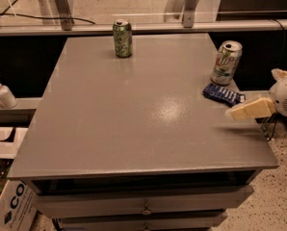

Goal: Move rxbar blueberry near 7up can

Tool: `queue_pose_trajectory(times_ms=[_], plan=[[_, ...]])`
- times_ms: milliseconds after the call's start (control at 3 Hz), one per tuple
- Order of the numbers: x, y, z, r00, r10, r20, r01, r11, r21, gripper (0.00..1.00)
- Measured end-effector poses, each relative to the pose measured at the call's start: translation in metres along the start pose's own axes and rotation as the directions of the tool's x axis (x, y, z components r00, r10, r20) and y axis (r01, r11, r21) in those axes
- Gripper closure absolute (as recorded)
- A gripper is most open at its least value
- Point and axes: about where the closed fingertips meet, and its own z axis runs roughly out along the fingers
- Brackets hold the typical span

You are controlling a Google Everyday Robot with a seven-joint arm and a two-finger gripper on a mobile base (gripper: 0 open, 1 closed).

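My end effector (252, 109) hangs over the desk's (134, 119) right edge, and the picture's border cuts off the arm behind it. The white lettering on the rxbar blueberry (223, 94), at that same edge beside the 7up can (226, 62), is too small to read. So is the label of the green can (122, 38) at the far edge. Below the front edge the drawers are cropped, as is a cardboard box (8, 203) by the front left corner.

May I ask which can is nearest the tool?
The silver-white 7up can at right, by the tool; the dark green can stands far back.
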Motion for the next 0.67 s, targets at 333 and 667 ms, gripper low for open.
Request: queue_pose_trajectory(times_ms=[333, 667], plan=[[0.0321, -0.0191, -0.0252, 0.997, -0.063, -0.032, 0.062, 0.9977, -0.025, 0.00], [0.0317, -0.0177, -0.0254, 0.997, -0.064, -0.033, 0.063, 0.9975, -0.031, 0.00]])
